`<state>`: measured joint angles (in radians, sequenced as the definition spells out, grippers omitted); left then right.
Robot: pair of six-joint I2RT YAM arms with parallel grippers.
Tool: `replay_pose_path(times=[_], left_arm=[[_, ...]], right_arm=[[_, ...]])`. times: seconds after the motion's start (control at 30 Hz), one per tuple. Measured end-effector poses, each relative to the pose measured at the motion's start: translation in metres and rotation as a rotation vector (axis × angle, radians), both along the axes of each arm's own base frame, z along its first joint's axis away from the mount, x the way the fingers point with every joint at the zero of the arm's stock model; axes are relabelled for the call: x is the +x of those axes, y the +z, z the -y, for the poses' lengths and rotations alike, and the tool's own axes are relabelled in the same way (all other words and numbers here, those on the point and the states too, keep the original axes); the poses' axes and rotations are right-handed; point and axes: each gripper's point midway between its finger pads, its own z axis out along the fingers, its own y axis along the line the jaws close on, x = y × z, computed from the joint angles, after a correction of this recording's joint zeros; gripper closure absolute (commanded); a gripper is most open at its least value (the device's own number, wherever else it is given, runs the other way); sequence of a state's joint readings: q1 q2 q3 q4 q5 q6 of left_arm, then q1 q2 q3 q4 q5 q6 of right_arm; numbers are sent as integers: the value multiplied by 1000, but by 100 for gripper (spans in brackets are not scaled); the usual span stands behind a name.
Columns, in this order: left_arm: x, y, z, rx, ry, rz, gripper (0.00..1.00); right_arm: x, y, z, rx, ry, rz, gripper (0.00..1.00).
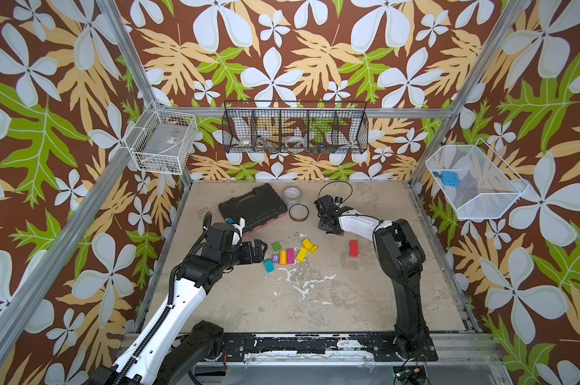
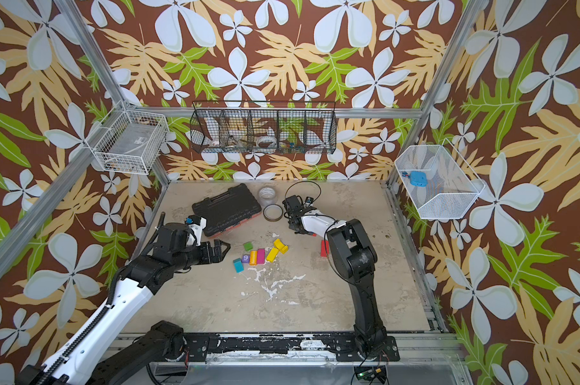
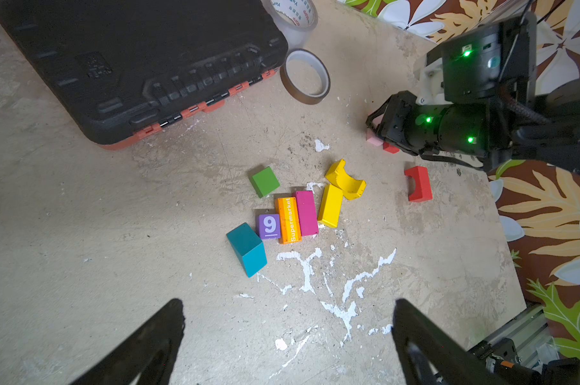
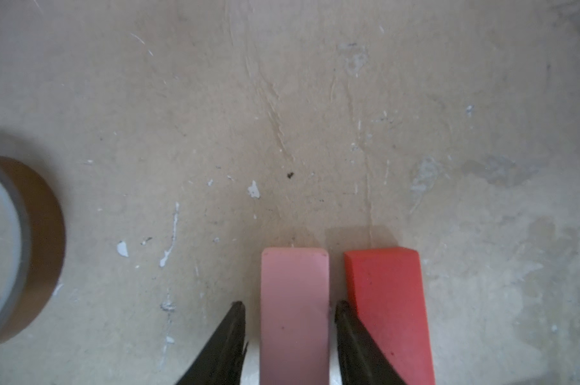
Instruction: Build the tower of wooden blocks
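Observation:
Wood blocks lie loose on the table: green cube [image 3: 265, 181], teal piece [image 3: 247, 249], purple "9" cube [image 3: 269, 226], orange block [image 3: 288, 220], magenta brick [image 3: 306, 212], yellow brick [image 3: 330, 206], yellow arch [image 3: 345, 180] and a red arched block [image 1: 353, 248]. No tower is in view. My right gripper [image 4: 290, 308] is down at the table, open, straddling a pink brick [image 4: 294, 283] with a thin gap on each side. A red brick [image 4: 388, 300] lies right beside the pink one. My left gripper [image 3: 288, 320] hovers wide open and empty, left of the cluster [image 1: 262, 248].
A black tool case [image 1: 252, 207] lies at the back left. A clear tape roll [image 1: 292, 195] and a brown tape roll [image 1: 298, 212] sit beside it, near the right gripper. Wire baskets [image 1: 295, 128] hang on the walls.

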<state>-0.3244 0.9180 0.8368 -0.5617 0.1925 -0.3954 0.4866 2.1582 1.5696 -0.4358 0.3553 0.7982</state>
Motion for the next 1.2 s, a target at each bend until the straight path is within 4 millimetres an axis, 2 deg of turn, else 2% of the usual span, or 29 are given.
replay_pose_path(times=[0.17, 0.37, 0.47, 0.6, 0.7, 0.83, 1.03, 1.2], left_arm=[[0, 0, 0, 0, 0, 0, 2], [0, 0, 0, 0, 0, 0, 2], [0, 0, 0, 0, 0, 0, 2], [0, 0, 0, 0, 0, 0, 2], [0, 0, 0, 0, 0, 0, 2], [0, 0, 0, 0, 0, 0, 2], [0, 0, 0, 0, 0, -1, 2], [0, -1, 0, 1, 0, -2, 2]], right_arm=[[2, 17, -3, 6, 21, 14, 43], [-9, 50, 4, 15, 39, 58, 15], [-20, 50, 13, 14, 45, 52, 9], [-31, 32, 25, 36, 64, 19, 3], [-32, 19, 26, 49, 88, -5, 0], [-26, 10, 15, 75, 130, -12, 0], [-18, 3, 13, 64, 138, -12, 0], [-15, -1, 13, 49, 132, -21, 7]])
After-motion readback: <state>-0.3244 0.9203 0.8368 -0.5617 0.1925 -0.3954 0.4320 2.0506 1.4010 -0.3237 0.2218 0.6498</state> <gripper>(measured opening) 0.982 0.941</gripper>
